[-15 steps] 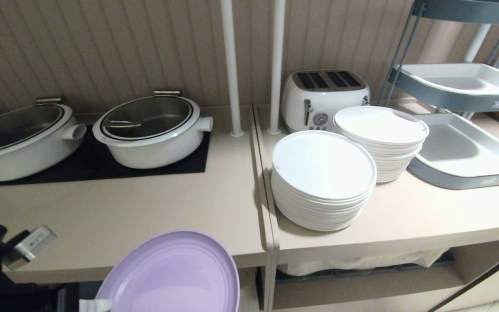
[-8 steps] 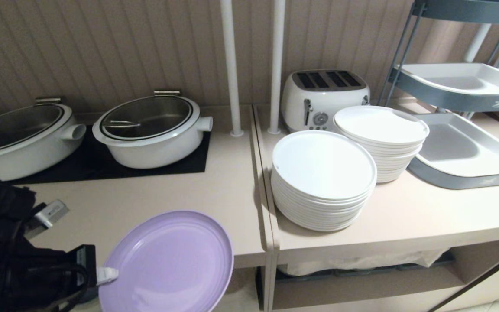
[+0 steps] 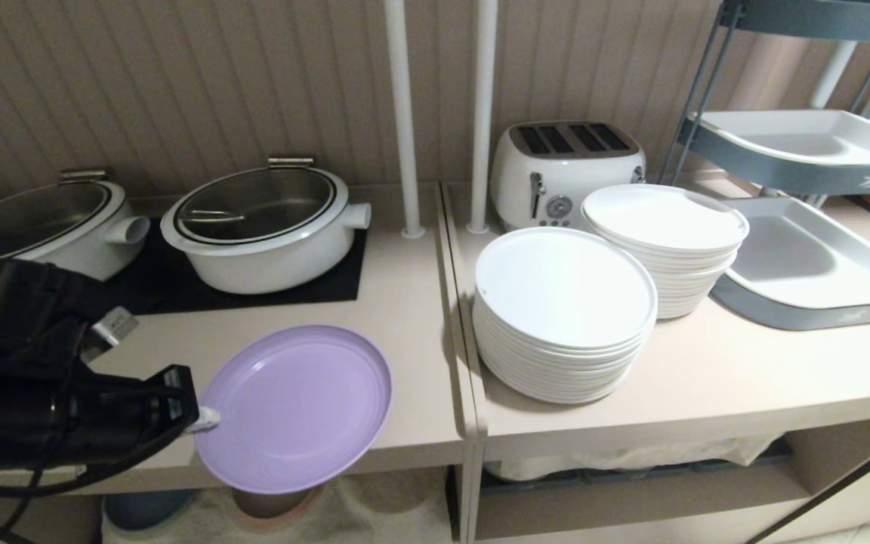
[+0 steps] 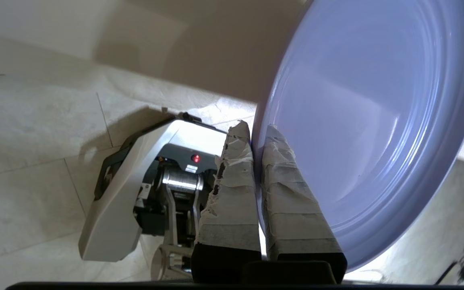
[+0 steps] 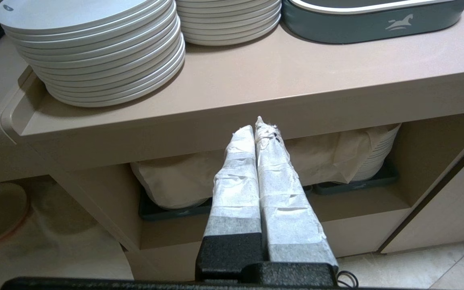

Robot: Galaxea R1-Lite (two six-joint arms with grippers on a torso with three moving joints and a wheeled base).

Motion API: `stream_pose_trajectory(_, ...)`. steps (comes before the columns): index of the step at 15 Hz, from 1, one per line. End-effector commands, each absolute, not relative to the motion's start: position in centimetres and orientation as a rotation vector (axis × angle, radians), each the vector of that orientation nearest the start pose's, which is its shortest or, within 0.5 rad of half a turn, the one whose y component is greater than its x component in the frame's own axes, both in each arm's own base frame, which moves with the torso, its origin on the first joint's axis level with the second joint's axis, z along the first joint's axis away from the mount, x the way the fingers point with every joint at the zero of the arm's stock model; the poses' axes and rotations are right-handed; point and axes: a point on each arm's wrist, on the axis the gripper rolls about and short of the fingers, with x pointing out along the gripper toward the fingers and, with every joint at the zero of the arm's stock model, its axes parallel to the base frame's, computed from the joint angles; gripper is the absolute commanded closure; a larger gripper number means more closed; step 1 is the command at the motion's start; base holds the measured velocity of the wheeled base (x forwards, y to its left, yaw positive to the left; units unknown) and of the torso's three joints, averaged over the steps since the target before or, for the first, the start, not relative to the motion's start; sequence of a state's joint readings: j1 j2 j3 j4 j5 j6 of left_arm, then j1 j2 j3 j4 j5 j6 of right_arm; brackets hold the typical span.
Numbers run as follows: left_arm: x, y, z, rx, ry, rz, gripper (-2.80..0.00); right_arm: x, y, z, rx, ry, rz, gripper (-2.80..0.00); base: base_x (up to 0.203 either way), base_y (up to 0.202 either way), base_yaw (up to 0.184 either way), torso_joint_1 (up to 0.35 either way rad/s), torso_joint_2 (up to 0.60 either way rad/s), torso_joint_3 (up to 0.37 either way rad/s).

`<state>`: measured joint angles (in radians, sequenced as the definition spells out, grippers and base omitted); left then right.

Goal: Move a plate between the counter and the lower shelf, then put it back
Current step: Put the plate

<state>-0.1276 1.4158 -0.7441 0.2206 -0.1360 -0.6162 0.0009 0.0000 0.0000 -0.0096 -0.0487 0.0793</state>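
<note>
Left gripper (image 3: 205, 419) jaws pinching plate (image 3: 295, 408) rim at 9 o'clock; plate overhangs worktop (image 3: 374, 332) front edge, contact underneath hidden. Right gripper (image 5: 258, 127) jaws pressed together, empty.

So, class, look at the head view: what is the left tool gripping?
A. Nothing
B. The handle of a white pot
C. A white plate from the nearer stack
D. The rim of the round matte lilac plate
D: the left tool is shut on the rim of the round matte lilac plate, held over the front edge of the smooth beige counter.
</note>
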Motion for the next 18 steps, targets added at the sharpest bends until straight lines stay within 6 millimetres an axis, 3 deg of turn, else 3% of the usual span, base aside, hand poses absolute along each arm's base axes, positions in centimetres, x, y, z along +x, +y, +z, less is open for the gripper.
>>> stream_pose_trajectory(1,21.1,-2.6,15.9,-0.585,0.973,0.072,0.00,-2.3,-0.1,7.7,0.080,-0.014,-0.049,0.00,0.000,0.000,0.000,0.000,0.00,0.000)
stream_pose_trajectory(10,24.0,-1.7,13.7,-0.606,0.989,0.123,0.00,-2.3,-0.1,7.7,0.080,-0.013,-0.047,0.00,0.000,0.000,0.000,0.000,0.00,0.000)
stream_pose_trajectory(18,27.0,-0.7,13.5,-0.629,0.970,0.162,0.00,-2.3,-0.1,7.6,0.080,-0.011,-0.047,0.00,0.000,0.000,0.000,0.000,0.00,0.000)
